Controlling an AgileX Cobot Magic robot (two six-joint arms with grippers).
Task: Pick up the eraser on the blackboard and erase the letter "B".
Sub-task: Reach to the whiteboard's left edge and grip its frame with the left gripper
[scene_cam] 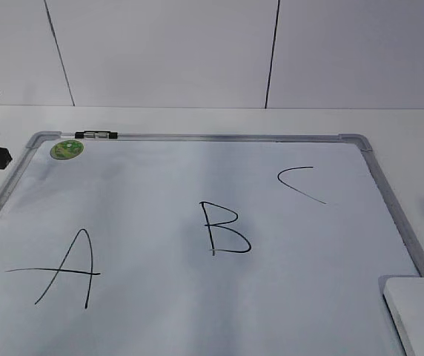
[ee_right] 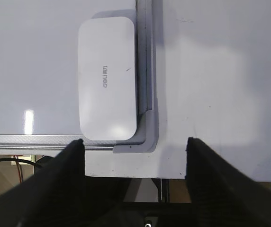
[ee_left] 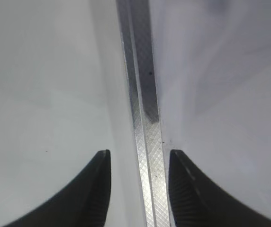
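At five o'clock on the blackboard [scene_cam: 197,137], the eraser [scene_cam: 419,311] lies untouched
Right gripper [ee_right: 135,146] hangs spread above it for pickup; left gripper [ee_left: 139,158] gapes, idle; the letter "B" [scene_cam: 223,228] remains intact

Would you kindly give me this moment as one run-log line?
phase: pre-grasp | eraser: untouched, board corner | letter "B": intact | right pincer: open, empty | left pincer: open over frame

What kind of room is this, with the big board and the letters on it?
Probably a robot test bench in a lab, not a classroom. The blackboard lies flat on a white table against plain white wall panels, and each robot hand hangs open over it, beside the eraser.
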